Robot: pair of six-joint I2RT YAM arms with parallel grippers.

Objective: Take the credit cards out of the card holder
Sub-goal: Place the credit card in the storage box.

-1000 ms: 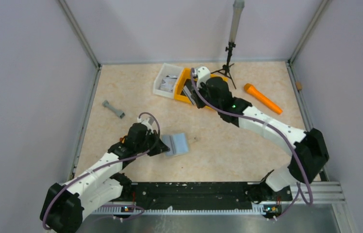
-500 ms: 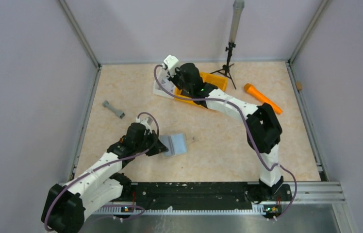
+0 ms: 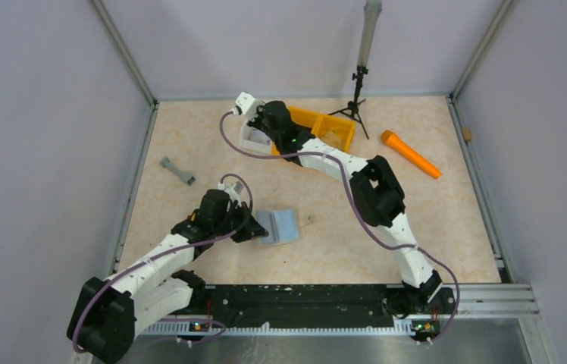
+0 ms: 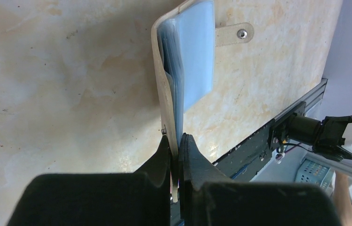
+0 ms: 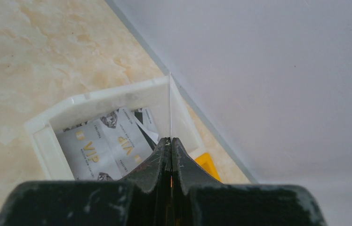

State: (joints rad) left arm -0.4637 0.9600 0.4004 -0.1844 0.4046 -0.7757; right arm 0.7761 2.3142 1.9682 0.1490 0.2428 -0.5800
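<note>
black right fingers [image 5: 156, 162] are pressed together on a thin card [image 5: 170, 103], seen edge-on with its long axis running straight out from the tips, over the far wall of the white bin [image 5: 47, 141]. letting go here should likely drop it inside. left fingers [image 4: 159, 160] pinch the tan edge of the card holder [image 4: 195, 56], which is held above the bench [image 4: 47, 94] well apart from the bin, nearer the left arm.
</note>
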